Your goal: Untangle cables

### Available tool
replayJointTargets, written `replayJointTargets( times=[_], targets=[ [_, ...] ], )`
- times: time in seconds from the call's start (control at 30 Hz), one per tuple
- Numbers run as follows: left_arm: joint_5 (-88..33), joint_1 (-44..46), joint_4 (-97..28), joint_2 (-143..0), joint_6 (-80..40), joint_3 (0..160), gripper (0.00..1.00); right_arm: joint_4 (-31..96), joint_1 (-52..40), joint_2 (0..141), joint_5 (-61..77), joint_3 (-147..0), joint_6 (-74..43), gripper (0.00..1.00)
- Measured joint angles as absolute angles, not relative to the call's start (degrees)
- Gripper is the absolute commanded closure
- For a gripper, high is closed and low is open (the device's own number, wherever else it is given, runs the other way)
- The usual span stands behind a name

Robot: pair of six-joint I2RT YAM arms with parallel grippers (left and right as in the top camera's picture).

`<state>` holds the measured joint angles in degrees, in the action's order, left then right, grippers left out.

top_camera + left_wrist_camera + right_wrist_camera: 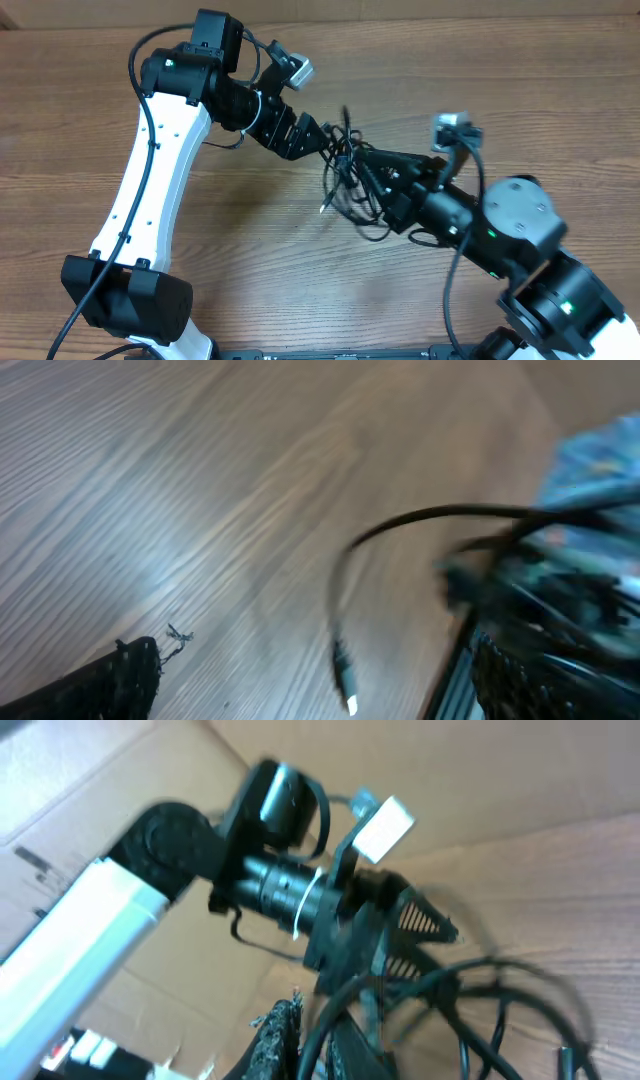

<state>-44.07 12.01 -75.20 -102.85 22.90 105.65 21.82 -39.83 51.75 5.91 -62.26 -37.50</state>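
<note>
cables (338, 180) — bunched between both tools | left tool (322, 140) — wide open | right tool (368, 168) — grip unclear

No text can be read: the white tag (383, 828) looks blank, and dark marks (35, 862) on the cardboard (500, 770) are blurred.

White arm link (150, 180), black joints (180, 75), black wiring (131, 62) alongside, grey-white wrist cameras (297, 70), tiny green lights (568, 306).

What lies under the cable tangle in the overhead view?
Bare wooden table shows through the open loops of the cables. Directly beneath the dense knot, the surface is covered and cannot be seen.
</note>
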Motion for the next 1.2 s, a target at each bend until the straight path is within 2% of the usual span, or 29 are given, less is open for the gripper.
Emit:
replayJointTargets(
  times=[0.2,0.37,0.47,0.63,0.67,0.7,0.77,0.87,1.03,1.2],
  targets=[
    [-52.69,12.01,-79.68,-102.87,34.13,105.65,0.00,21.65,-39.83,50.37,2.96,-62.26,-37.74,0.90],
    [-55.72,12.01,-80.01,-102.87,38.20,105.65,0.00,21.52,-39.83,50.37,2.11,-62.26,-37.89,0.89],
    [-55.70,12.01,-80.01,-102.87,39.31,105.65,0.00,21.91,-39.83,50.35,2.04,-62.26,-37.93,0.79],
    [-52.05,12.01,-79.85,-102.85,39.33,105.65,0.01,28.93,-39.83,50.50,-0.05,-62.39,-38.41,0.73],
    [-51.03,12.01,-79.59,-102.85,38.92,105.65,0.01,30.13,-39.83,50.59,-0.32,-62.41,-38.72,0.68],
    [-49.78,12.01,-79.11,-102.85,37.95,105.65,0.00,33.15,-39.83,51.22,-1.17,-62.52,-39.64,0.62],
    [-46.96,12.01,-77.38,-102.85,35.24,105.65,0.01,36.99,-39.83,52.29,-2.13,-62.67,-40.62,0.42],
    [-41.12,12.01,-74.15,-102.85,28.10,105.65,0.00,41.78,-39.83,54.94,-2.87,-62.70,-41.25,0.27],
    [-30.17,12.01,-70.13,-102.87,14.15,105.65,0.00,48.07,-39.83,62.15,-1.87,-62.67,-42.04,0.26],
    [-24.93,12.01,-68.86,-102.85,7.49,105.65,0.01,55.66,-39.83,72.05,1.48,-62.70,-43.13,0.26]
  ],
)
